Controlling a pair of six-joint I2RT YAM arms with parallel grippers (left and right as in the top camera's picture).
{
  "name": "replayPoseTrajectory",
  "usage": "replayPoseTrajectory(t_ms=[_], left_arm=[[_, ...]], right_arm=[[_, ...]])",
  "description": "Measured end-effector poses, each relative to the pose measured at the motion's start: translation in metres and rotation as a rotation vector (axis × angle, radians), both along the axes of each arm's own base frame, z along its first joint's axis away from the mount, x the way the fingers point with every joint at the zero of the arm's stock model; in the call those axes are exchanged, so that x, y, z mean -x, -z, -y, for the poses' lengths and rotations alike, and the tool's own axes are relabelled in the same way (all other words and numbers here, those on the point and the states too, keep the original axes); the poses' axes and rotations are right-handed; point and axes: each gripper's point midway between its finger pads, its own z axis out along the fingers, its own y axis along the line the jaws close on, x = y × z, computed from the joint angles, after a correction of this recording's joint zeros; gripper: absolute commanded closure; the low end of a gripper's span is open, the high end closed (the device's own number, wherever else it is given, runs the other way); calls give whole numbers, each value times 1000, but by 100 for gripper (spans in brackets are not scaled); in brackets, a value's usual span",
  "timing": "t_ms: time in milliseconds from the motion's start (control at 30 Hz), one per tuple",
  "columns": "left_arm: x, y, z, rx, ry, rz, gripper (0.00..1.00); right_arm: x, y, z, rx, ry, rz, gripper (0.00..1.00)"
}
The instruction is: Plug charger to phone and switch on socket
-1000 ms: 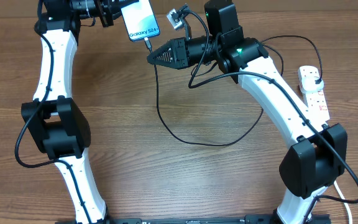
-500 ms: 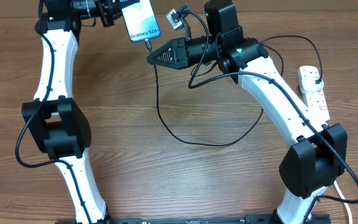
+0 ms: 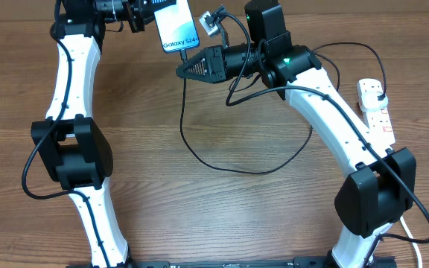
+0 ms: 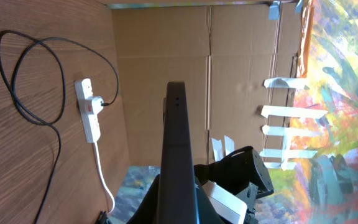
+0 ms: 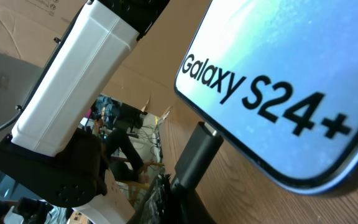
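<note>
The phone (image 3: 177,30) is lifted at the table's far edge, its light blue screen reading "Galaxy S24+", and my left gripper (image 3: 152,13) is shut on its upper end. In the left wrist view the phone (image 4: 178,137) shows edge-on as a dark bar between the jaws. My right gripper (image 3: 185,68) is shut on the charger's connector (image 5: 197,152), whose tip meets the phone's bottom edge (image 5: 211,127). The charger's thin black cable (image 3: 229,170) loops over the table to a white plug (image 3: 380,97) seated in the white socket (image 3: 375,108) at the right.
The socket's thick white cord (image 4: 104,180) runs off toward the table's near right corner. A cardboard wall (image 4: 166,56) stands behind the table's far edge. The cable loop lies in the middle of the wooden table (image 3: 222,216).
My left arm has shifted the phone a little to the right, toward the right gripper, and the cable below it has swung with it. The right gripper has stayed in place.
</note>
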Motion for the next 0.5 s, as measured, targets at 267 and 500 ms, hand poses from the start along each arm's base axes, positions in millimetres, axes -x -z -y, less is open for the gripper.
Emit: replayPoseTrajectory(t_ms=[267,500], left_arm=[[0,0,0,0,0,0,96],[2,-1,0,4,14,1,96]], right_arm=[[0,0,0,2,3,-3,96],[-3,3,1,13,18,-7,82]])
